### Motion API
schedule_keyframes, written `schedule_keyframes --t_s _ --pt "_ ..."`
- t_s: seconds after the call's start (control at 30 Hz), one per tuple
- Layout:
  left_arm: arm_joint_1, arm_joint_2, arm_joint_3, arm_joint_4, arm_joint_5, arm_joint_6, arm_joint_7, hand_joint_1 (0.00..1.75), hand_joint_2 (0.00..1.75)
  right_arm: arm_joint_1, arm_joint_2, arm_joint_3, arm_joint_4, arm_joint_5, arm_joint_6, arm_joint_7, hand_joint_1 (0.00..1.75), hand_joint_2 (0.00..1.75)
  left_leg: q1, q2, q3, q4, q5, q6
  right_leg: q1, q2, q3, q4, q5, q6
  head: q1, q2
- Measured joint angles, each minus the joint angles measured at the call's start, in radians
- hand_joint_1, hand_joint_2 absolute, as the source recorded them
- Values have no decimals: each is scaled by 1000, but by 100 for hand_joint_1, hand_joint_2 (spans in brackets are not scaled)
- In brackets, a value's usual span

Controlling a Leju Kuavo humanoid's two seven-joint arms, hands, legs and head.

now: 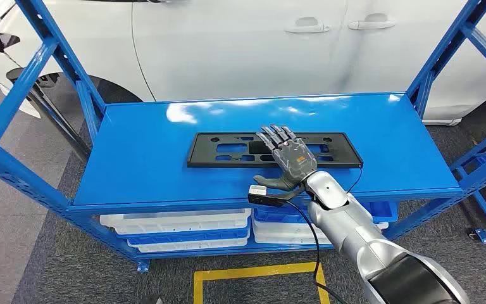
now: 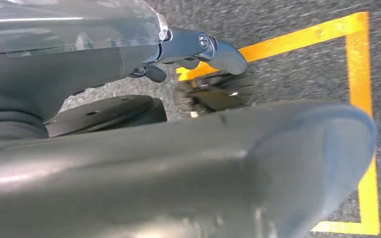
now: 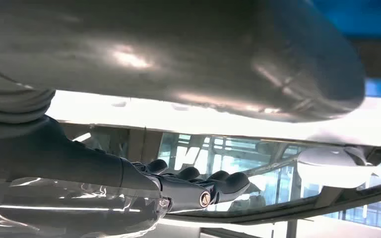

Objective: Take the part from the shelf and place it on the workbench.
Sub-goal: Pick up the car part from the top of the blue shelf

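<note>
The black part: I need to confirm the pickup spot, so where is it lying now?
In the head view, the black part lies flat on the blue shelf top, toward its middle, in front of the white car, with the right hand over its right half.

Blue shelf (image 1: 152,158) top carries flat black part (image 1: 228,149); lower tier holds white, possibly blue, trays (image 1: 177,221).

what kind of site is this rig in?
Probably a car workshop or assembly area: a white car stands behind a blue steel shelf, a black plastic part lies on it, and yellow floor tape marks a standing spot.
</note>
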Motion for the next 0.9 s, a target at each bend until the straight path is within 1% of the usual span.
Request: schedule_keyframes --t_s 0.03,0.07,0.1,0.13,0.2,0.23,0.27,0.3,0.33,0.37,0.4,0.43,0.47,0.5,0.53,0.57,0.6,0.63,0.7,0.73,0.77,0.8,0.83,0.9 --pt "1 0 0 0 0 1 0 0 0 1 1 0 1 0 2 0 0 58 0 0 9 -44 29 3 0 0 6 1 -8 2 0 0" --pt "2 1 0 1 0 1 1 0 0 1 1 0 2 -1 3 0 0 87 -2 -1 16 -64 40 6 2 1 9 2 -14 5 0 0" --pt "2 1 0 2 0 2 1 0 0 1 2 0 4 -2 7 0 0 131 -4 -1 32 -113 62 11 4 3 15 4 -24 10 0 0" --pt "1 2 1 2 0 3 1 0 0 1 3 0 6 -3 10 -1 0 175 -6 -2 41 -139 64 17 5 4 17 5 -31 16 0 0" --pt "-2 2 1 3 0 3 1 0 0 1 4 0 9 -4 14 -4 0 175 -8 -4 51 -153 43 29 5 4 19 0 -38 26 0 0" --pt "-3 3 1 3 1 4 1 0 0 0 4 0 9 -5 14 -5 0 175 -7 -5 54 -157 39 35 3 2 22 1 -44 31 0 0" --pt "-3 3 1 3 1 4 1 0 0 -2 4 0 9 -7 14 -6 0 175 -5 -4 60 -162 36 40 2 1 17 17 -56 37 0 0" --pt "-4 3 1 3 1 4 1 0 0 -4 5 0 10 -7 14 -7 0 175 -2 -4 67 -167 33 44 2 0 0 54 -75 42 0 0" --pt "-4 3 1 3 1 4 1 0 0 -4 5 -1 10 -8 15 -7 0 175 -1 -4 71 -170 31 47 0 -1 -34 114 -100 46 0 0" --pt "-5 3 1 3 1 4 1 0 0 -3 5 -1 12 -8 15 -8 0 175 -1 -3 73 -171 28 49 -1 -1 -79 186 -125 49 0 0" --pt "-6 3 1 3 0 4 1 0 0 0 4 -1 13 -7 17 -10 0 175 0 -4 75 -171 26 49 -2 -2 -124 253 -141 52 0 0" --pt "-5 3 1 3 0 4 1 0 0 4 4 -1 15 -8 19 -12 0 175 0 -4 77 -170 23 50 -3 -2 -160 294 -140 54 0 0" --pt "-5 3 1 3 0 4 1 0 0 8 4 -1 17 -8 22 -15 0 175 0 -4 81 -169 20 49 -5 -2 -177 298 -117 55 0 0" --pt "-4 3 1 3 -1 4 1 0 0 10 4 -1 18 -9 24 -17 0 175 0 -5 86 -167 16 47 -6 -3 -174 259 -74 55 0 0" --pt "-3 3 2 3 -2 3 1 0 0 11 3 -1 19 -11 25 -19 0 175 0 -5 93 -166 11 45 -7 -5 -154 192 -21 53 0 0" --pt "-3 3 2 3 -3 3 1 0 0 11 2 -1 19 -13 26 -20 0 175 -1 -6 98 -164 7 41 -6 -7 -130 122 20 49 0 0" --pt "-3 3 2 3 -4 3 1 0 0 10 1 -2 19 -15 27 -21 0 175 -3 -6 102 -164 4 37 -4 -8 -110 68 46 44 0 0" --pt "-4 3 2 3 -4 3 1 0 0 10 1 -2 19 -17 28 -22 0 175 -4 -5 103 -164 2 31 -1 -9 -100 37 57 39 0 0" --pt "-6 3 2 3 -5 3 1 0 0 10 0 -2 19 -17 29 -24 0 175 -5 -4 104 -167 3 20 3 -7 -99 24 56 27 0 0" --pt "-6 3 2 3 -5 3 1 0 0 11 0 -2 19 -17 28 -25 0 175 -5 -4 105 -167 2 14 1 -7 -97 21 59 21 0 0" --pt "-5 3 2 3 -6 3 1 0 0 10 0 -2 19 -17 28 -26 0 175 -5 -3 102 -157 -7 9 -1 -7 -95 17 62 14 0 0" --pt "-4 3 2 3 -6 3 1 0 0 10 0 -3 19 -16 27 -26 0 175 -4 -3 91 -129 -26 5 -4 -7 -92 13 65 7 0 0" --pt "-4 3 2 3 -7 3 1 0 0 10 -1 -3 19 -14 25 -26 0 175 -4 -3 70 -77 -55 3 -4 -7 -89 10 67 2 0 0" --pt "-4 3 2 3 -8 2 1 0 0 12 0 -3 18 -3 24 -25 0 175 -3 -3 7 63 -120 -1 0 -7 -88 10 66 -3 0 0"
